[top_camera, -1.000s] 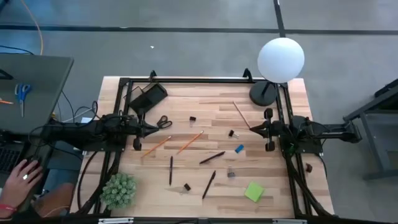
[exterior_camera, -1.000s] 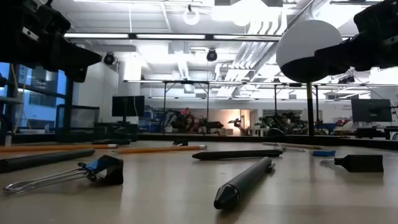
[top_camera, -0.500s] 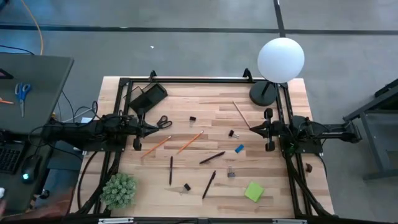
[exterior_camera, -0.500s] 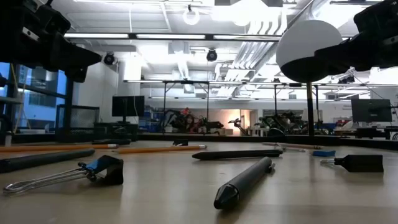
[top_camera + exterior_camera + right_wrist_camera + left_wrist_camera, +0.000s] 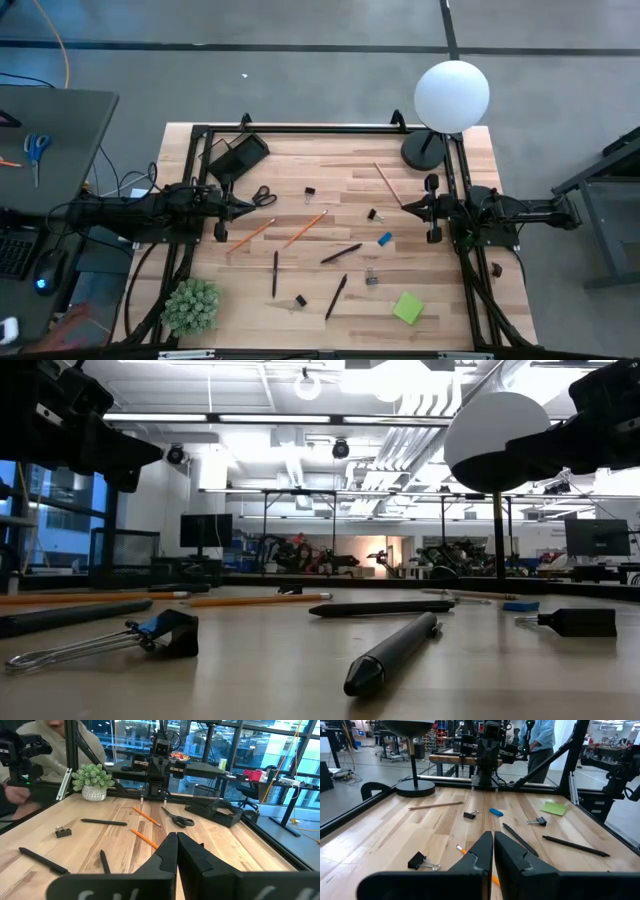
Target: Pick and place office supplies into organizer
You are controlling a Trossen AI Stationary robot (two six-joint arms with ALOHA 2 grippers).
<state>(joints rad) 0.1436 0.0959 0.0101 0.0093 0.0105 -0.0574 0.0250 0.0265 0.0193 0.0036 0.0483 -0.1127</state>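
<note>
High view: both arms parked at opposite surface edges, left gripper [image 5: 222,207] and right gripper [image 5: 432,208] jaws shut, empty; pencils [image 5: 305,229], pens [image 5: 340,253] lie scattered, organizer [image 5: 237,155] unfilled.

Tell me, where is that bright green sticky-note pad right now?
In the high view, the green sticky-note pad lies flat near the table's front edge on the right arm's side, just beyond a small binder clip.
</note>
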